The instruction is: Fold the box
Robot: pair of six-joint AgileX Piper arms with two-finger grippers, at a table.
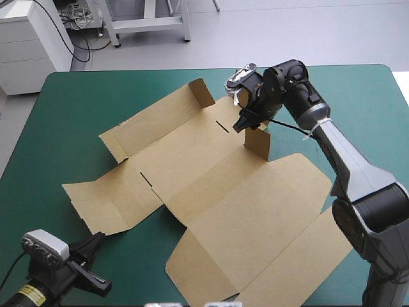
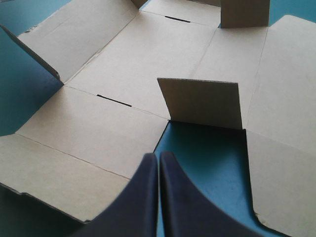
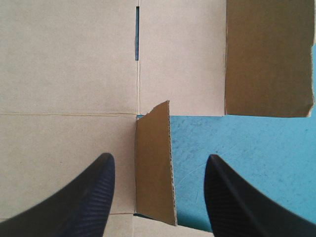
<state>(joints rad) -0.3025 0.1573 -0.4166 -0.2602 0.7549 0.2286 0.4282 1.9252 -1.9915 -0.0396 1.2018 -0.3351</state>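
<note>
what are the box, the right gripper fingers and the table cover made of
The box looks like matte brown corrugated board: the raised flap shows a fluted cut edge. The fingers of the right gripper look like matte black rubber or plastic, finely ribbed. The teal-green cover seems a smooth mat with faint scuffs; material unclear.

obstacle: upright flap [image 3: 154, 168] between fingers [image 3: 89, 197] of right hand [image 3: 159, 159] | free: teal-green cover [image 3: 247, 163] alongside
</note>
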